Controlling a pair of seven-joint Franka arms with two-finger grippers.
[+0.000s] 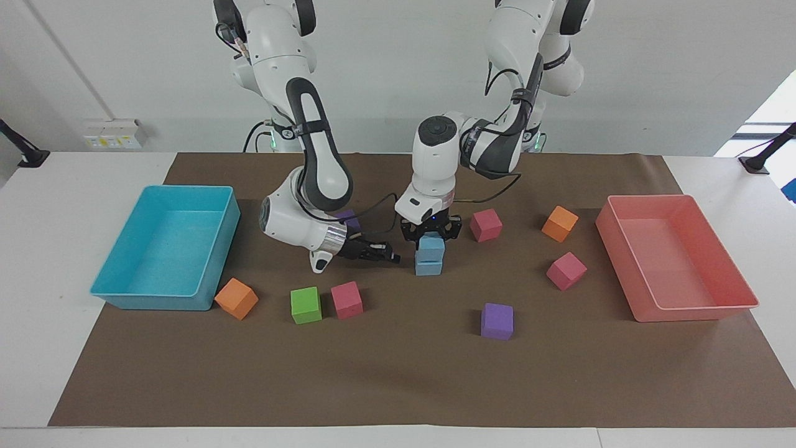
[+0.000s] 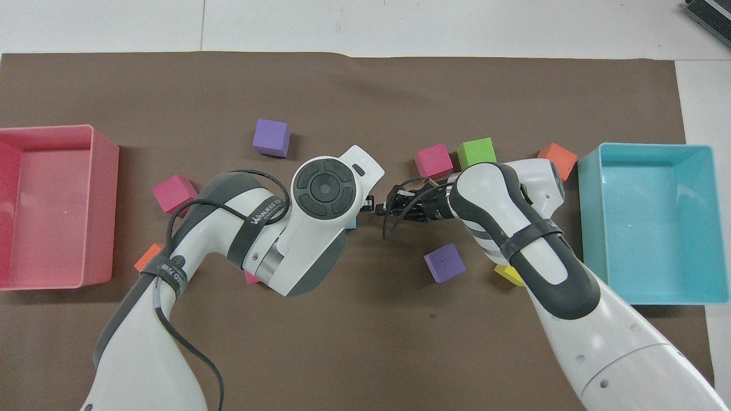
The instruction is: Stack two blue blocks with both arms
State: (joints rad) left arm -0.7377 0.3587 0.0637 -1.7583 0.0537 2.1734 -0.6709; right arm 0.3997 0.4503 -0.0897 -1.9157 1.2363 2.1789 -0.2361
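Blue stack: upper blue block (image 1: 430,244) held just above lower blue block (image 1: 428,266), edges roughly flush.
Left gripper (image 1: 431,234): clamped on upper blue block.
Right gripper (image 1: 393,254): fingertips together, at the stack's 9 o'clock in the facing view, narrow gap.

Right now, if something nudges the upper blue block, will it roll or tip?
Rolling seems unlikely: the upper blue block is a flat-faced cube. It hangs just above the lower blue block, in the left pincer, so probably steady. Matte, likely foam, so light.

A white table (image 1: 37,261) is covered by a brown mat (image 1: 398,379). Laid on the mat: turquoise bin (image 1: 205,264), pink bin (image 1: 696,311), two orange cubes (image 1: 236,298) (image 1: 559,223), green cube (image 1: 306,305), three pink cubes (image 1: 346,300) (image 1: 485,224) (image 1: 566,270), two purple cubes (image 1: 497,321), lower blue block (image 1: 428,267).
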